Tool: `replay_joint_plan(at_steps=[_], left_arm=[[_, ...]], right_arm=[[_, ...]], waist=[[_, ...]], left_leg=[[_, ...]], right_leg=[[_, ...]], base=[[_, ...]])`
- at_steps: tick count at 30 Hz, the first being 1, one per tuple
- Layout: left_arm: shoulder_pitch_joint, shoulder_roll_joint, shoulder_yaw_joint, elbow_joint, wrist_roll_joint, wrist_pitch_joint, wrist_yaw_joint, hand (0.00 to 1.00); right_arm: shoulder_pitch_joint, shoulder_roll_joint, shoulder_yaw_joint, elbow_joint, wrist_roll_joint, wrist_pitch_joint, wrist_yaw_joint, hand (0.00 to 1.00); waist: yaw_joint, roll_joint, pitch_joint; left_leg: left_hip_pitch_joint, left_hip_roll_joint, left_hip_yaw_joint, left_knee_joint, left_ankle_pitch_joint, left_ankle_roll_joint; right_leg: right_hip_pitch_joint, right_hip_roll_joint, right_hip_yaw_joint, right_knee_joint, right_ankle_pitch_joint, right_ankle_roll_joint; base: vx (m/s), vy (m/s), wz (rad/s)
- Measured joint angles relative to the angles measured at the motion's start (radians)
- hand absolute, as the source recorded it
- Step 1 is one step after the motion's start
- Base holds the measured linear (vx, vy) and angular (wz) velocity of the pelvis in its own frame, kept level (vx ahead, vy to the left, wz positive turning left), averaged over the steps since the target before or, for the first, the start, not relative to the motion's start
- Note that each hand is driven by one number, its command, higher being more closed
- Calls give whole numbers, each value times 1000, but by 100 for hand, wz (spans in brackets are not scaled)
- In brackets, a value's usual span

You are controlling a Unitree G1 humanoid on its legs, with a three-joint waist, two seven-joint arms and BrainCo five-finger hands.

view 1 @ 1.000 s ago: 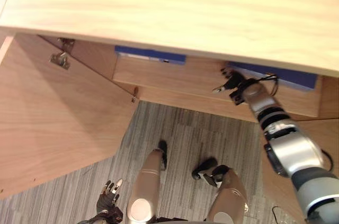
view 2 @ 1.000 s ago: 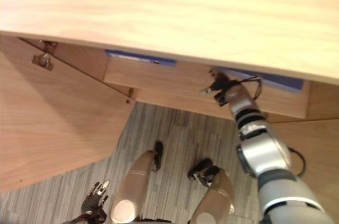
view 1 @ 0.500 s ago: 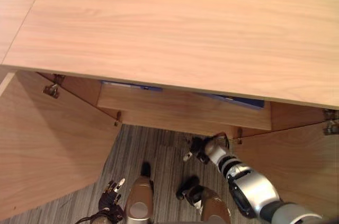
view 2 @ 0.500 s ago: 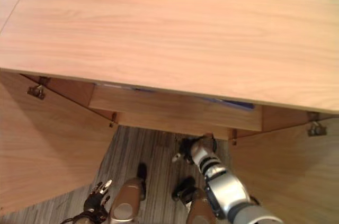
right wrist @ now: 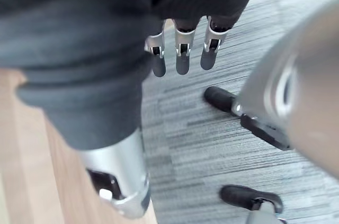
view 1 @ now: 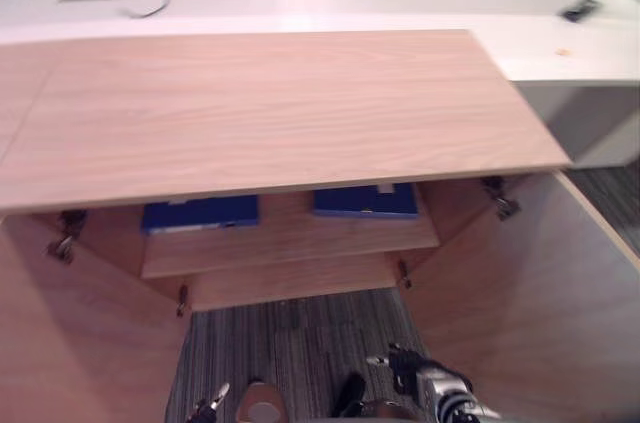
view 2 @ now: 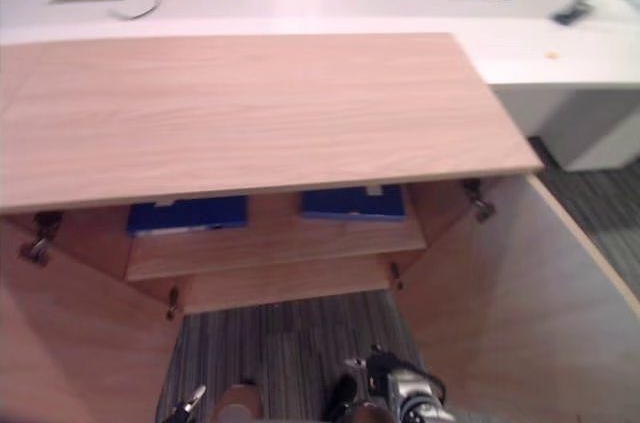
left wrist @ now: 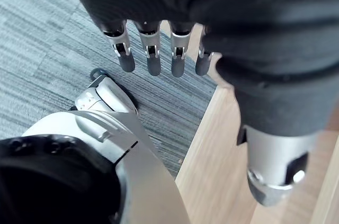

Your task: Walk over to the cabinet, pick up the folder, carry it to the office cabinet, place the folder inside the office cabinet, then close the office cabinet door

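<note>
Two blue folders lie flat on the shelf inside the open wooden cabinet (view 1: pixel 270 108): one on the left (view 1: pixel 200 213), one on the right (view 1: pixel 365 200). My right hand (view 1: pixel 403 368) hangs in front of the cabinet, back from the shelf, above the carpet. In the right wrist view its fingers (right wrist: pixel 180 57) are straight and hold nothing. At the lower edge, by the left door, my left hand (view 1: pixel 208 407) hangs idle. Its fingers (left wrist: pixel 151 60) are straight and empty over the carpet.
Both cabinet doors stand swung out: the left door (view 1: pixel 70 343) and the right door (view 1: pixel 540 303), with grey striped carpet (view 1: pixel 290 343) between them. Behind the cabinet runs a white desk (view 1: pixel 560 48) with small devices on it.
The camera has tilted up, so the whole picture has shifted. My right hand has drawn back from the shelf by the right folder, empty.
</note>
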Motion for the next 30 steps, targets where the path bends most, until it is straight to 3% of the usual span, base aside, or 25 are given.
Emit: replay_joint_plan(at_steps=[4, 7, 13, 15, 16, 17, 19, 20, 21, 23, 24, 25, 26, 27, 28, 29, 30], left_arm=[[-13, 9, 6, 45, 81, -25, 15, 0], [-27, 13, 6, 75, 126, -34, 20, 0], [-44, 21, 6, 105, 135, -43, 21, 0], [-46, 20, 7, 103, 145, -46, 21, 0], [-50, 16, 10, 103, 152, -46, 22, 0], [-46, 12, 12, 102, 153, -46, 22, 0], [-36, 14, 33, 103, 153, -45, 21, 0], [-50, 10, 57, 104, 158, -41, 21, 0], [-58, -1, 86, 112, 165, -40, 20, 0], [-72, -3, 84, 142, 167, -41, 20, 0], [-74, 1, 86, 142, 167, -42, 19, 0], [-68, 12, 73, 144, 167, -42, 21, 0], [-64, 16, 63, 147, 167, -41, 21, 0], [-64, 21, 62, 152, 166, -41, 21, 0], [-66, 25, 64, 174, 167, -38, 22, 0], [-71, 25, 62, 188, 166, -32, 22, 0], [-68, 23, 62, 191, 164, -29, 23, 0]], right_arm=[[120, -5, -120, -71, 89, -27, -43, 0], [182, -5, -134, -111, 148, -36, -60, 0], [194, -3, -115, -134, 207, -47, -82, 0], [195, 5, -103, -168, 220, -48, -87, 0], [191, 6, -117, -185, 221, -48, -91, 0], [191, 6, -130, -193, 221, -48, -92, 0], [202, 16, -134, -194, 220, -52, -110, 0], [206, 19, -140, -196, 220, -54, -109, 0], [206, 20, -160, -196, 220, -57, -108, 0], [198, 20, -175, -182, 220, -56, -108, 0], [185, 19, -194, -174, 220, -53, -107, 0], [196, 13, -239, -138, 221, -46, -108, 0], [200, 6, -245, -124, 219, -45, -108, 0], [199, 1, -245, -110, 219, -44, -107, 0], [197, -3, -244, -99, 218, -43, -105, 0], [185, -10, -245, -89, 219, -44, -103, 0], [174, -17, -247, -74, 219, -43, -102, 0]], waist=[[-48, -6, -38], [-59, -4, -55], [-71, -9, -54], [-67, -5, -53], [-70, 4, -45], [-67, 6, -41], [-63, -8, -48], [-68, -20, -42], [-68, -9, -44], [-56, -2, -52], [-61, 3, -51], [-73, -10, -48], [-76, -12, -49], [-75, -18, -49], [-71, -21, -51], [-69, -2, -51], [-69, 1, -50]], left_leg=[[30, -53, 76, -32, 1, 28], [77, -87, 138, -84, 26, 64], [139, -113, 235, -115, 30, 79], [145, -107, 296, -117, 33, 101], [154, -100, 316, -122, 37, 108], [186, -91, 356, -139, 41, 108], [208, -74, 409, -104, 33, 113], [193, -60, 425, -50, 8, 110], [193, -40, 424, -50, -2, 127], [221, -42, 403, -137, 3, 137], [225, -34, 435, -165, 40, 102], [246, -57, 446, -181, 47, 93], [257, -60, 450, -182, 46, 92], [266, -64, 455, -183, 45, 88], [265, -64, 462, -183, 45, 76], [262, -47, 458, -189, 57, 81], [263, -34, 454, -193, 58, 79]], right_leg=[[-34, -32, 104, -15, 61, 21], [-48, -58, 155, 1, 78, 32], [-55, -76, 231, 29, 88, 46], [-84, -106, 143, 69, 57, 23], [-93, -154, 26, 134, 14, -21], [-82, -221, -120, 228, -23, -29], [-59, -277, -216, 304, -57, -23], [-52, -251, -249, 301, -52, -37], [-53, -208, -233, 266, -35, -61], [-50, -127, -195, 149, 12, -65], [-60, -146, -241, 189, -35, -73], [-56, -273, -322, 445, -170, -45], [-34, -296, -326, 469, -196, -26], [-13, -303, -323, 449, -200, -12], [3, -258, -307, 368, -214, 4], [4, -209, -291, 316, -190, -11], [2, -185, -283, 296, -183, -20]], base=[[-91, 154, -57], [-21, 144, -53], [-22, 96, -40], [-67, 34, -51], [-19, 8, -71], [45, -13, -83], [102, -67, -88], [73, -148, -96], [14, -136, -95], [-78, -58, -106], [-62, -55, -77], [27, -70, -30], [69, -72, -15], [114, -133, -38], [105, -164, -55], [91, -167, -69], [48, -166, -65]])
